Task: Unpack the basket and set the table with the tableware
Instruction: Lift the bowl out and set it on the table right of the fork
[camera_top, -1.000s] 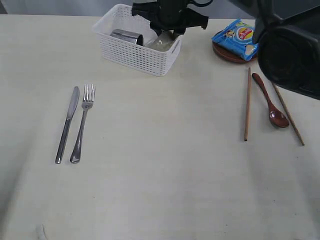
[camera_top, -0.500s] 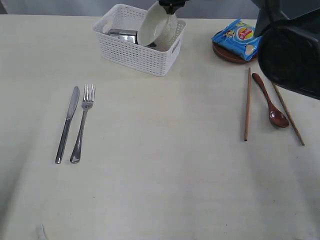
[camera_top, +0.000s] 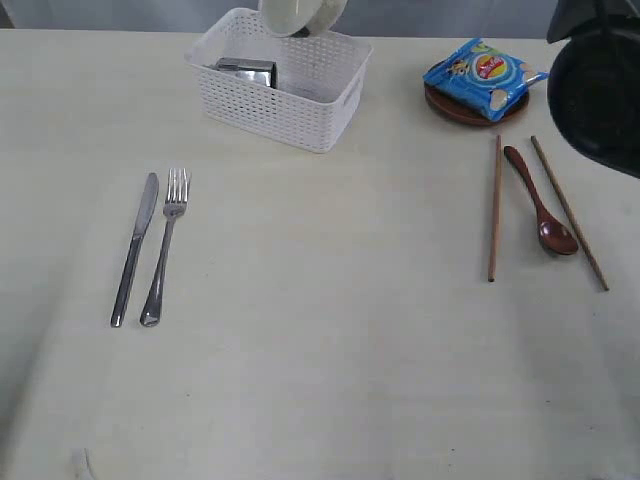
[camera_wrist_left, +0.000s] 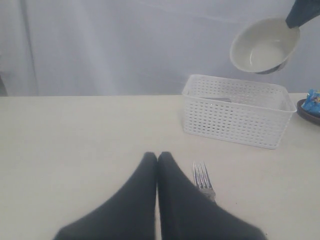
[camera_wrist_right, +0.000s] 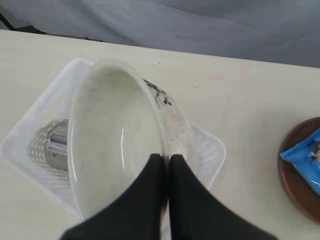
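My right gripper is shut on the rim of the off-white bowl, one finger inside and one outside. The bowl hangs tilted above the white basket, clear of its rim, and also shows in the left wrist view. The steel mug lies inside the basket. Knife and fork lie side by side on the table at the left. Two chopsticks flank the wooden spoon at the right. My left gripper is shut and empty, well above the table.
A blue chip bag rests on the brown plate at the back right. The dark bulk of the right arm fills the upper right corner of the exterior view. A grey curtain hangs behind the table.
The bowl has been lifted out of the basket, rising to the top edge of the exterior view. The right arm's bulk has shifted up and right, uncovering more of the right chopstick.
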